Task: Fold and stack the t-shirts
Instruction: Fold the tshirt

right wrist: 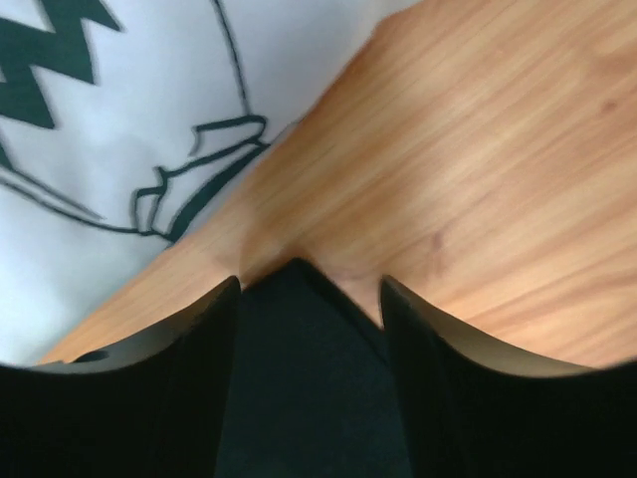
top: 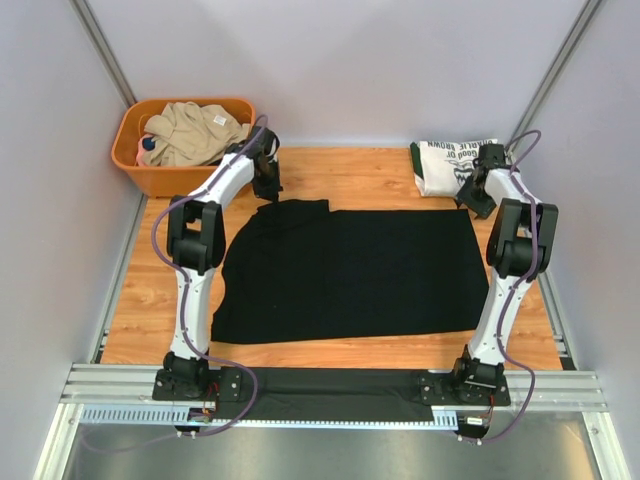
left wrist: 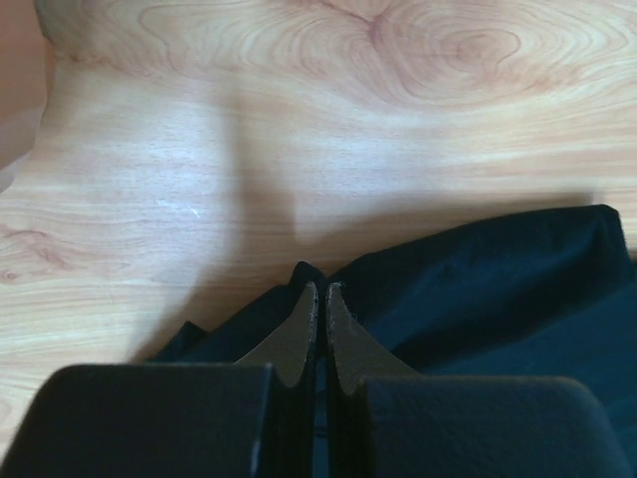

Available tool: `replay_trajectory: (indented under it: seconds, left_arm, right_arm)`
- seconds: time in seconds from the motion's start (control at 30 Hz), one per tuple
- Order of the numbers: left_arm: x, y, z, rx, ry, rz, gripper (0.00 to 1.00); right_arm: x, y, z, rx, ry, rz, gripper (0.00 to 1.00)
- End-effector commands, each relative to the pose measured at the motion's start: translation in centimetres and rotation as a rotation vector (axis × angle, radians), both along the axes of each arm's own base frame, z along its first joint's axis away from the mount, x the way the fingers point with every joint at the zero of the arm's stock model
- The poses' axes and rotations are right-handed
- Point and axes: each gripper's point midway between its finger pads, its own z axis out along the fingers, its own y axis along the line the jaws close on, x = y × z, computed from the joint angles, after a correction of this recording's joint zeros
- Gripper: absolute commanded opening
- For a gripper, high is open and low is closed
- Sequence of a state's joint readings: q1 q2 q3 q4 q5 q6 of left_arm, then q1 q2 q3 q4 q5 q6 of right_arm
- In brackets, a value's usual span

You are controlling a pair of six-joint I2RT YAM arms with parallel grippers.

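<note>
On the wooden table, in the overhead view, the black t-shirt lies spread flat with its long axis running left to right. A flap juts out at its far left corner, and I cannot tell which end is the neck. The white t-shirt sits folded at the far right, just beyond the black one's corner. An orange basket of beige clothes stands off the far left corner. The left gripper is down at the jutting flap, and the right gripper is at the far right corner.

The left wrist view adds what the overhead cannot. The fingers are pressed together, clenched on a raised peak of black cloth, with bare wood beyond.

In the right wrist view the jaws stand apart, released. The pointed black corner lies between them, and green-printed white cloth lies just beyond on the left.
</note>
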State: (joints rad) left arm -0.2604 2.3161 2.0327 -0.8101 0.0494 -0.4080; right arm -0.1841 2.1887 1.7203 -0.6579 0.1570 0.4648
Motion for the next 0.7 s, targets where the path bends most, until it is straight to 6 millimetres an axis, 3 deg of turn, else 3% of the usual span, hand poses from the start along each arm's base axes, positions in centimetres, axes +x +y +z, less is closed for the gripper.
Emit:
replay_trajectory:
  seconds: [0.0,0.17,0.3,0.43,0.53,0.67]
  left_arm:
    - [0.0,-0.7,3.5,-0.046,-0.056,0.004,0.00]
    - [-0.2,-0.7,3.0,-0.046,-0.045,0.005,0.00]
    - [-0.4,-0.8,3.6,-0.056,-0.048,0.006,0.00]
    - [-0.7,-0.7,4.5,-0.060,-0.061,0.012,0.00]
    - [-0.9,-0.6,5.3,-0.063,-0.073,0.009,0.00]
    - [-1.4,-0.5,6.9,-0.067,-0.085,0.006,0.00]
  right_arm:
    - [1.1,-1.1,0.2,-0.049,0.002,0.012,0.59]
    - [0.4,-0.7,-1.5,-0.036,0.045,0.018,0.45]
    - [-0.2,-0.1,-1.8,-0.015,0.054,0.025,0.19]
    - [-0.6,0.4,-1.2,-0.006,0.038,0.034,0.17]
    - [-0.8,0.6,-1.2,-0.001,0.038,0.043,0.01]
    - [-0.6,1.2,0.3,0.012,0.006,0.057,0.00]
